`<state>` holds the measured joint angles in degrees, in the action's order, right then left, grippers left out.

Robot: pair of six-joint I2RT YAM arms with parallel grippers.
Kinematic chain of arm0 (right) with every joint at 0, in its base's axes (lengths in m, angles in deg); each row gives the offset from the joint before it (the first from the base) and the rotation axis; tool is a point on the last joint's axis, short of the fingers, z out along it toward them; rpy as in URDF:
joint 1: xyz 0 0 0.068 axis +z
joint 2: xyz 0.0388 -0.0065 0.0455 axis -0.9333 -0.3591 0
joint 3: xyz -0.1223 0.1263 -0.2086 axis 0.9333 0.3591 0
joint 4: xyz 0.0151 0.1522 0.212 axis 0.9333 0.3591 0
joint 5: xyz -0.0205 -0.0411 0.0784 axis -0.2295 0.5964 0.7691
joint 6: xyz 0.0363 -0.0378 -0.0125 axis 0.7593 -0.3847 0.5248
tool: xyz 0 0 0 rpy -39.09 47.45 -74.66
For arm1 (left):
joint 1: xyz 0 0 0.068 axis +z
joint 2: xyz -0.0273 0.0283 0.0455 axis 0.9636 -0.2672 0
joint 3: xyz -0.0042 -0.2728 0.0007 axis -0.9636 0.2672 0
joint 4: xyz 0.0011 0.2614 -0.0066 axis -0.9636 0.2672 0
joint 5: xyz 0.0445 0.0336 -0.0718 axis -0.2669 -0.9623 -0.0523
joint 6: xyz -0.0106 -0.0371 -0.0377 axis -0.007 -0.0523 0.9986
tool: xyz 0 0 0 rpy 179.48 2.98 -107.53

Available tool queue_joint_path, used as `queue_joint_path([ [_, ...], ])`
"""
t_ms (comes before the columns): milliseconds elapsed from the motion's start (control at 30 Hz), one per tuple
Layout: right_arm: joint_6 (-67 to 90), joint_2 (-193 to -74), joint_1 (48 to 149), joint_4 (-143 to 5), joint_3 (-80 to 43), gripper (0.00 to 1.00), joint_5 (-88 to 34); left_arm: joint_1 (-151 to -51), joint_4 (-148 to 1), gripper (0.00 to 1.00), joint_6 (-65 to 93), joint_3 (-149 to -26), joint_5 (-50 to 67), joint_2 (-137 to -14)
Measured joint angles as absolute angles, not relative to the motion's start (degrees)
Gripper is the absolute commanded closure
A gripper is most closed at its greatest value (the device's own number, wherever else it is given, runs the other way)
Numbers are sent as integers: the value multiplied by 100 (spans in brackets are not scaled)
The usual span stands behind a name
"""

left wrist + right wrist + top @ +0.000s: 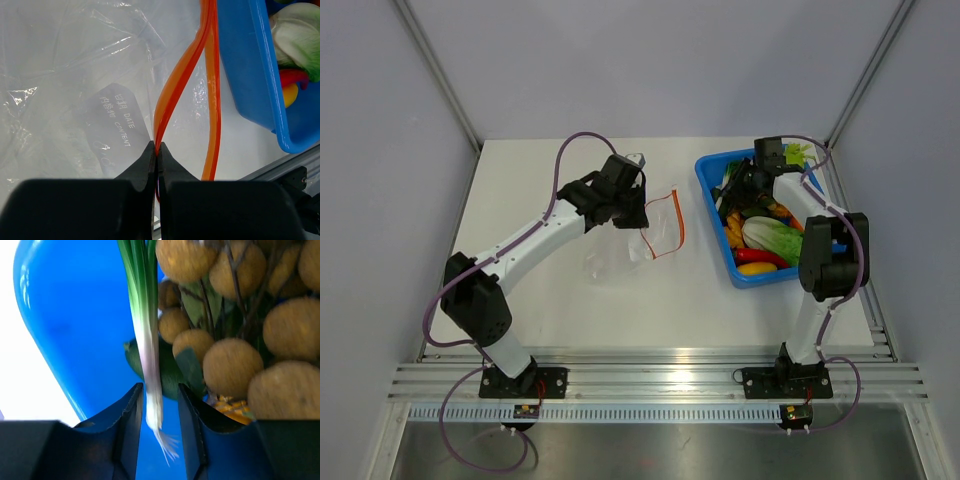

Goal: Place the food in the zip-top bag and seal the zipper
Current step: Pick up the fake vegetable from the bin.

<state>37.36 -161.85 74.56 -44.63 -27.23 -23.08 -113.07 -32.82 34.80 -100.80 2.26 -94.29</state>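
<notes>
Beside the blue bin [250, 75], the left claw [157, 150] clenches the zipper [172, 95]; inside it, the right claw [159, 410], released, straddles the green onion [147, 340].

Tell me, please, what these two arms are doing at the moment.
The left gripper is shut on the orange-red zipper strip of the clear bag, pinching its mouth edge close to the blue bin. The right gripper is down in the bin, open, with its fingers on either side of a green onion beside a cluster of brown balls, not yet closed on it. No food shows in the bag.
</notes>
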Motion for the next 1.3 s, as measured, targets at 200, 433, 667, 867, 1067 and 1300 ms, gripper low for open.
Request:
queue_joint_path([
  [200,3756,-16570,7456,-4487,-3119,63,-2247,-11307,-3269,100,3461,-10080,226,-9429],
  [433,3769,-16592,7456,-4516,-3132,97,-2171,-11307,-3245,100,3456,-10080,224,-9429],
  [667,3697,-16032,7456,-4442,-2831,100,-2158,-11307,-3100,100,3266,-10150,185,-9440],
  [867,3561,-14972,7456,-4289,-2601,100,-2166,-11285,-2982,100,3128,-10548,176,-9536],
  [1067,3347,-13986,7456,-3959,-2310,100,-1996,-11241,-2943,100,3054,-10790,178,-9622],
  [1300,2940,-12968,7537,-3159,-2057,100,-1644,-11189,-2886,100,3050,-11042,206,-9849],
])
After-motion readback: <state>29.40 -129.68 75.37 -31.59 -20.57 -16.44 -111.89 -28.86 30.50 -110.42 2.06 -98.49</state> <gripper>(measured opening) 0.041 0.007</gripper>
